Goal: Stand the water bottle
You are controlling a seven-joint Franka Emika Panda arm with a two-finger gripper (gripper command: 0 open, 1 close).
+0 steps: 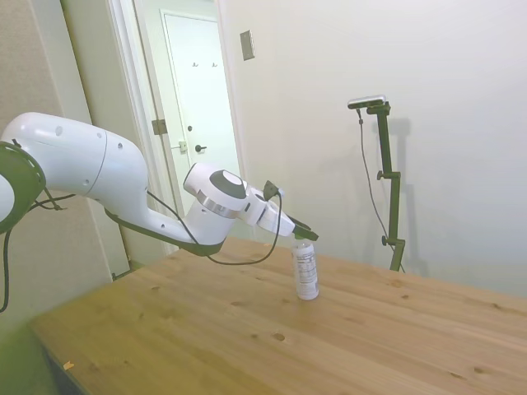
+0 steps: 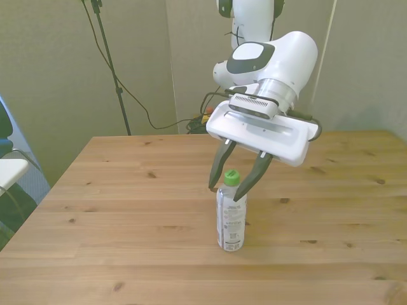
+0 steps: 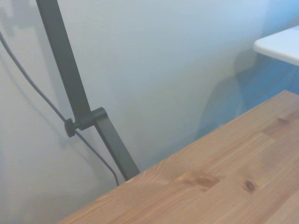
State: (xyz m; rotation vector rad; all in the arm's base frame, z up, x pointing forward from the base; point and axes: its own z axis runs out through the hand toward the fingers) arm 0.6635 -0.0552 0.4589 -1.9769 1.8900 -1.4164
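Water bottle (image 2: 231,219) upright on table (image 2: 127,210); jaws spread either side of cap (image 2: 231,177), contact unclear.

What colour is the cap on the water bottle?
Light green; the water bottle's cap shows best in the front view.

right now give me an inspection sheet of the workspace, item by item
surface: wooden table, bare apart from the bottle
job's things: water bottle upright on its base, green cap on top
clutter: nothing seen
gripper: gripper open, fingers either side of the cap, not closed on it
cables: black cable looping under the arm's wrist; more cables behind the table
surroundings: pale walls, closed door behind the arm, white and blue furniture at the front view's left
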